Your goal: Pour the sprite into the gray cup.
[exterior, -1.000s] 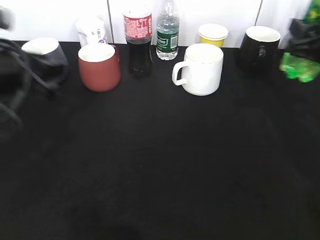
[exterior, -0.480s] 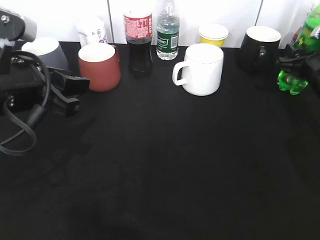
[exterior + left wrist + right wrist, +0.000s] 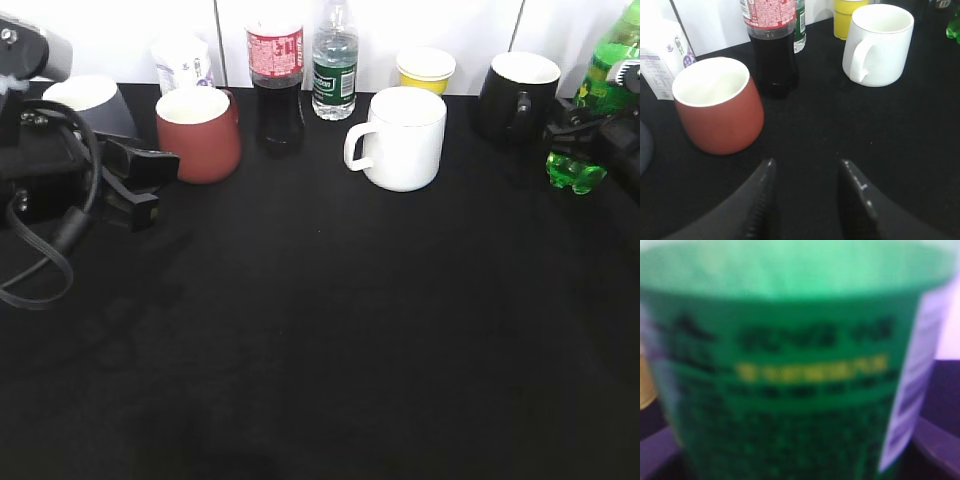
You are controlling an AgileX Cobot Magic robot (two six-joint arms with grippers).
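Observation:
The sprite (image 3: 605, 70) is a green bottle at the far right edge. It stands upright, with its lobed base (image 3: 574, 172) low beside the black mug. My right gripper (image 3: 600, 125) is opening around it. In the right wrist view its blurred green label (image 3: 790, 365) fills the frame. The gray cup (image 3: 88, 102) stands at the far left back, partly hidden by my left arm. Only a sliver of the cup (image 3: 643, 150) shows in the left wrist view. My left gripper (image 3: 152, 185) (image 3: 807, 167) is open and empty, in front of the cup and next to the brick-red mug.
A brick-red mug (image 3: 198, 133), a cola bottle (image 3: 277, 85), a water bottle (image 3: 334, 70), a white mug (image 3: 405, 138), a yellow cup (image 3: 426, 68), a black mug (image 3: 517, 95) and a white carton (image 3: 181, 62) stand along the back of the black table (image 3: 330, 330).
My left arm came in from the left and settled by the red mug. The sprite went from a blur to standing upright in my opening gripper and shifted slightly left.

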